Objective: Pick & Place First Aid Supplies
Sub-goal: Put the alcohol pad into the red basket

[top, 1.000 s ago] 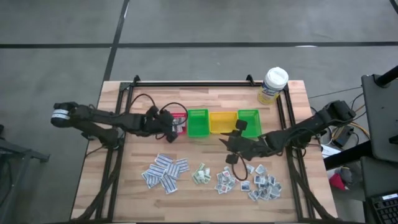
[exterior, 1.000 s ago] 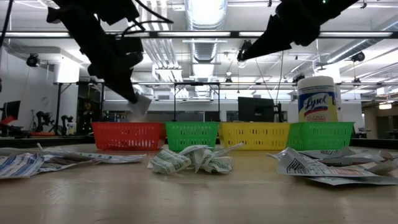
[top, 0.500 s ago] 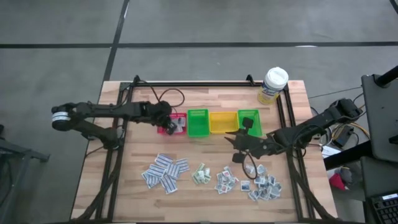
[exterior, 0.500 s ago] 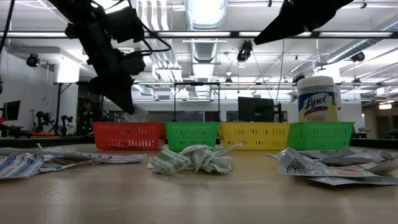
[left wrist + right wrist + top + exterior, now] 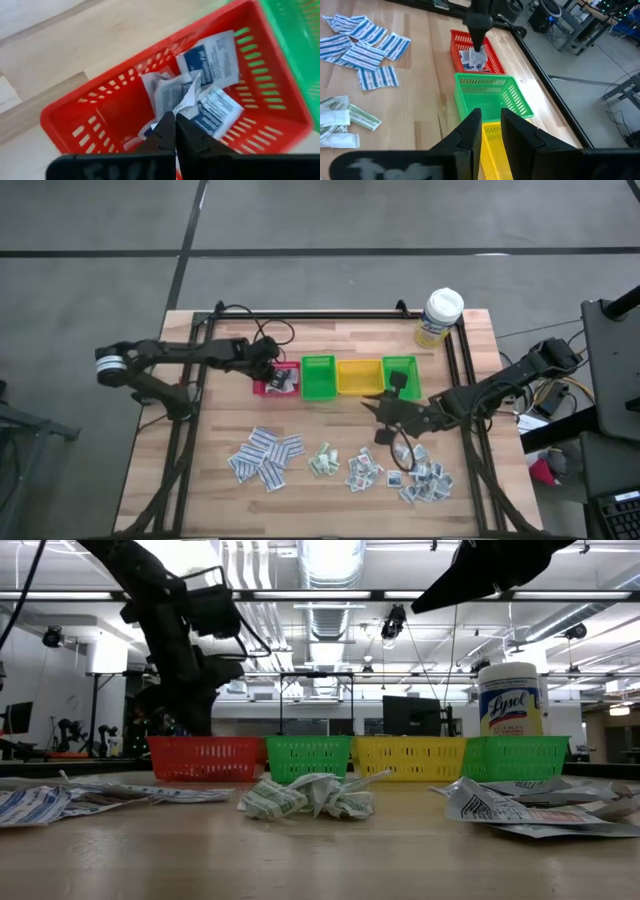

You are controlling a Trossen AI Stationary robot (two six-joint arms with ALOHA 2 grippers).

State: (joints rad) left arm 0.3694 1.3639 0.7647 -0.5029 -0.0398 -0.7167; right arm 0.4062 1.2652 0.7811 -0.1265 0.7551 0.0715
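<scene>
My left gripper (image 5: 175,120) points down into the red bin (image 5: 100,125) at the left end of the bin row and is shut on a white packet (image 5: 192,92). Several printed white packets (image 5: 215,60) lie on that bin's floor. My right gripper (image 5: 487,116) hangs open, with nothing between its fingers, over the near edge of the yellow bin (image 5: 358,376). Loose first aid supplies lie flat on the table's near half: blue-striped strips (image 5: 265,457), green-printed packets (image 5: 322,461) and small squarish ones (image 5: 425,478). My left gripper pinches one end of the white packet (image 5: 186,107) between its two fingertips, coming from above and pointing steeply down. The crumpled packet juts out past the tips, over the packets in the bin. Whether it touches them I cannot tell.
The row of bins runs across the table's middle: red, green (image 5: 318,377), yellow, green (image 5: 400,375). A white-capped bottle with a yellow label (image 5: 438,316) stands at the far right corner. A black rail frame (image 5: 310,315) runs along the table's far edge and sides.
My left gripper has sunk with the white packet from above the red bin down to its rim, rolling its wrist as the arm swung toward the table's far edge. The packet, plain in the low view before, is now hidden behind the gripper and the bin.
</scene>
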